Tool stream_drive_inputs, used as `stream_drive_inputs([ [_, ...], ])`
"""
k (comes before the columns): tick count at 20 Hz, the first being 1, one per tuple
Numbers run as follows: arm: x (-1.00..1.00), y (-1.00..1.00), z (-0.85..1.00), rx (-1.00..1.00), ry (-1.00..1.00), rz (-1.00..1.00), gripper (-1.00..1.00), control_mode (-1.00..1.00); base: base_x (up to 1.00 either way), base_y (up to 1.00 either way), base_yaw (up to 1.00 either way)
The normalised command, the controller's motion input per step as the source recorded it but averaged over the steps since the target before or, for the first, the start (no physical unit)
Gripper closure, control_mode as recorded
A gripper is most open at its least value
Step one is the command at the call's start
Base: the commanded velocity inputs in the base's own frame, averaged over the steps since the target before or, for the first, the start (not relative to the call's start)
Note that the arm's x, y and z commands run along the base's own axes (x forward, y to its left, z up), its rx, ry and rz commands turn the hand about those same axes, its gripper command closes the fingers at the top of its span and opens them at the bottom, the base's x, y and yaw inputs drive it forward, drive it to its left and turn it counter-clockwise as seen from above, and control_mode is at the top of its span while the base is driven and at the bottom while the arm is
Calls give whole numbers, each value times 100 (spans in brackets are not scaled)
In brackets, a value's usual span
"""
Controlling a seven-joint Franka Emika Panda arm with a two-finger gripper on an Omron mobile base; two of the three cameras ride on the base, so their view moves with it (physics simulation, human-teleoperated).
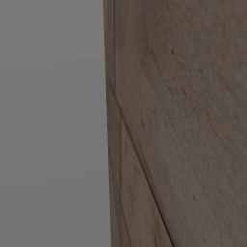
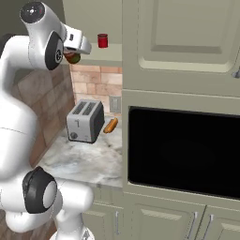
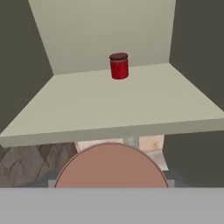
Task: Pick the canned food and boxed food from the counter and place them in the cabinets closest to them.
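Arm raised, tool (image 2: 74,55) level before the open cabinet (image 2: 110,55), grasping a round object; red jar (image 3: 119,66) on the shelf ahead.

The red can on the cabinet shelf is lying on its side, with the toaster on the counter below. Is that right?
Not quite. The red can stands upright on the cabinet shelf, as the hand view shows. The toaster does sit on the counter below.

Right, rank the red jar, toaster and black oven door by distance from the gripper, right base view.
1. red jar, on the cabinet shelf, just right of the gripper.
2. toaster, below on the counter.
3. black oven door, far lower right.
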Motion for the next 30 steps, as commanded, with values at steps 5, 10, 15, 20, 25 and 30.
stream_drive_inputs([
  [5, 28, 7, 1, 0, -2, 0, 100, -100, 0, 0, 0],
  [10, 27, 7, 10, 0, 0, 0, 100, -100, 0, 0, 0],
  [15, 24, 6, 14, 0, 0, 0, 100, -100, 0, 0, 0],
  [20, 16, 3, 10, 0, 7, 0, 100, -100, 0, 0, 0],
  [25, 13, 2, 6, 0, 14, 0, 100, -100, 0, 0, 0],
  [30, 3, 2, 0, 0, 10, 2, 100, -100, 0, 0, 0],
])
